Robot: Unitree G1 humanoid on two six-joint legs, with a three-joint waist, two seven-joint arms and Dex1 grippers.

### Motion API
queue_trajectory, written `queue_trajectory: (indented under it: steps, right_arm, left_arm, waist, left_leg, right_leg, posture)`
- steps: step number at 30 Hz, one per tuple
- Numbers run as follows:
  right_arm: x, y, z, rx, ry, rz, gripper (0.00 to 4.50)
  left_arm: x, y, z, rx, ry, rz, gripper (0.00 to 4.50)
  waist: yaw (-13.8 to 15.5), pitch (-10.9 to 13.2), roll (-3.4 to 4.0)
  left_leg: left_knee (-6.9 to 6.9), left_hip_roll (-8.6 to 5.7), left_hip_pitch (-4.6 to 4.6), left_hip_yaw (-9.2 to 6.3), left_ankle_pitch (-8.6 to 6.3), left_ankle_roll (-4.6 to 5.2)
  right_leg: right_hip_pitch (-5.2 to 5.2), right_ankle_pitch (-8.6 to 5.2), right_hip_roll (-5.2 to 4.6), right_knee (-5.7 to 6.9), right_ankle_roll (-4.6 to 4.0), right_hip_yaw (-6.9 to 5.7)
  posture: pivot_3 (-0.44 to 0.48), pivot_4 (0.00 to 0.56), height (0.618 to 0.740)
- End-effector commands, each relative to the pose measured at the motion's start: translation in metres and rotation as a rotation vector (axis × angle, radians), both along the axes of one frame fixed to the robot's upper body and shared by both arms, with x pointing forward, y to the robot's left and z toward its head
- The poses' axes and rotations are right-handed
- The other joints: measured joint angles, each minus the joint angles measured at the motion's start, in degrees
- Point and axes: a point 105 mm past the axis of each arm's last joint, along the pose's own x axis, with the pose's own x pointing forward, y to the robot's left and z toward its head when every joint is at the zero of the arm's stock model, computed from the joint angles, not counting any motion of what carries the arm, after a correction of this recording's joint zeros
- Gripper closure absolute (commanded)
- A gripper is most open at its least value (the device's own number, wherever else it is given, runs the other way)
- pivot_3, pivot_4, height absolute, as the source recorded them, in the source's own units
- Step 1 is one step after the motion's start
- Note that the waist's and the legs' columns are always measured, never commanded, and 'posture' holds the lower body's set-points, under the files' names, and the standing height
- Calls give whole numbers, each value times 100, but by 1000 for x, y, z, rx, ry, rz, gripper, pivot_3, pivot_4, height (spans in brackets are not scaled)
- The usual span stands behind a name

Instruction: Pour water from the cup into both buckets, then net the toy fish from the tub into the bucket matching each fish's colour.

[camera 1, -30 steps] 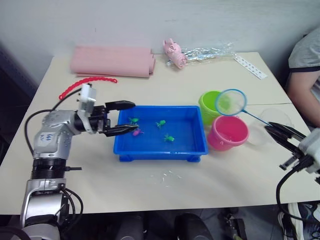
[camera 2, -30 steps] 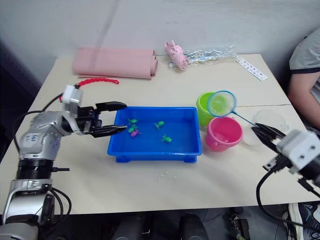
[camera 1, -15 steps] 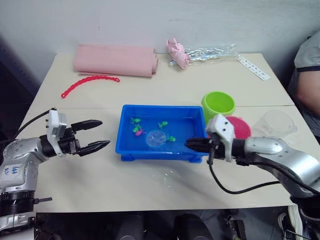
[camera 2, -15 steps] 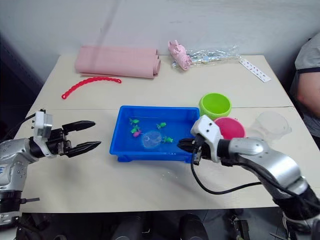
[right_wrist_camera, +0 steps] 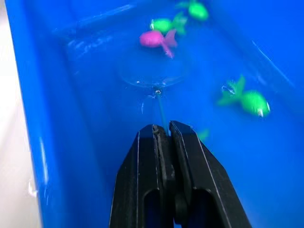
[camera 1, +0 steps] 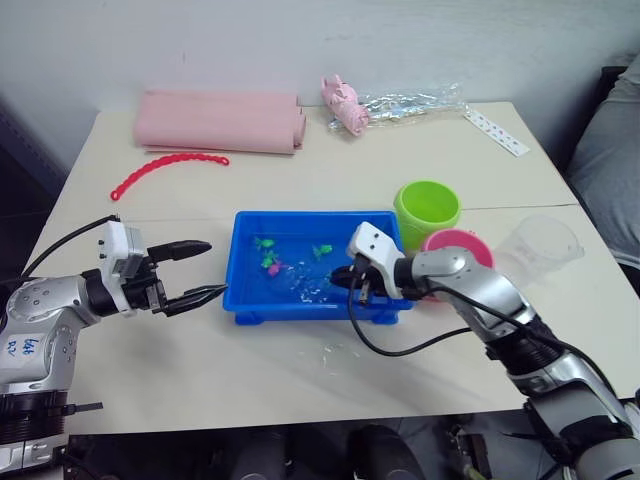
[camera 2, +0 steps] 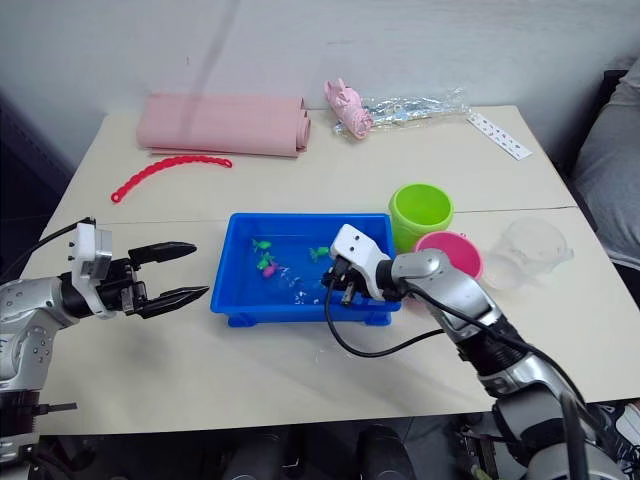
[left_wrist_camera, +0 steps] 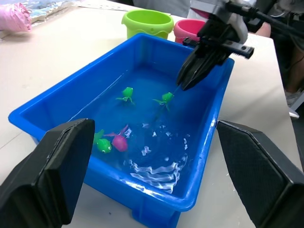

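The left gripper hovers over the table just beside the tub's near-left end, fingers spread wide and holding nothing. The right gripper reaches into the blue tub from its near-right corner, fingers pinched on the net's thin wire handle, the hoop sunk in rippling water beside a pink fish. Green fish lie scattered in the tub. Just past the tub's right end stand the pink bucket and, behind it, the lime green bucket. The clear cup sits right of the pink bucket.
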Motion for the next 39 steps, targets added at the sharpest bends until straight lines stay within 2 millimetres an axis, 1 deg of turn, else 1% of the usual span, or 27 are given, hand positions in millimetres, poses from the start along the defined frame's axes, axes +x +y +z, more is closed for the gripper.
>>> queue_trajectory:
  steps: [1,5,11,17,21,30,39]
  right_arm:
    - [4,-3,17,42,-69,-5,4500]
    - [1,-10,19,50,-77,-7,4500]
    - [-7,-27,15,29,-44,-25,4500]
    - [-11,-35,11,22,-22,-40,4500]
    - [-15,-36,15,56,-30,-25,4500]
    - [-15,-30,2,69,-25,-20,4500]
    - [-18,-31,2,98,-58,-15,4500]
  left_arm:
    - [-3,3,8,7,-30,4,38]
    - [-3,3,7,9,-27,6,38]
    - [0,0,6,6,-24,-5,38]
    - [4,-3,8,3,-29,-20,38]
    - [5,-3,8,1,-29,-23,38]
    - [7,-4,6,1,-19,-33,38]
    - [8,-4,5,7,-12,-41,38]
  waist:
    - [5,0,0]
    - [5,0,0]
    - [3,0,0]
    - [3,0,0]
    - [4,0,0]
    - [3,0,0]
    - [4,0,0]
  left_leg:
    - [1,0,0,0,0,0]
    - [1,0,0,0,0,0]
    - [-1,0,0,0,-1,-1]
    - [-2,0,0,0,-1,-2]
    - [-3,0,0,1,-1,-2]
    - [-3,0,0,1,-1,-2]
    - [-3,0,0,1,-1,-2]
  right_leg:
    - [0,0,0,0,0,0]
    - [0,0,-1,0,0,1]
    - [0,0,0,-1,0,1]
    - [0,0,0,-1,0,1]
    - [0,0,0,-3,0,1]
    - [0,0,0,-3,0,1]
    - [0,0,0,-4,0,1]
  posture:
    - [0,150,740]
    - [0,150,740]
    - [0,150,740]
    - [0,150,740]
    - [0,150,740]
    - [0,150,740]
    - [0,150,740]
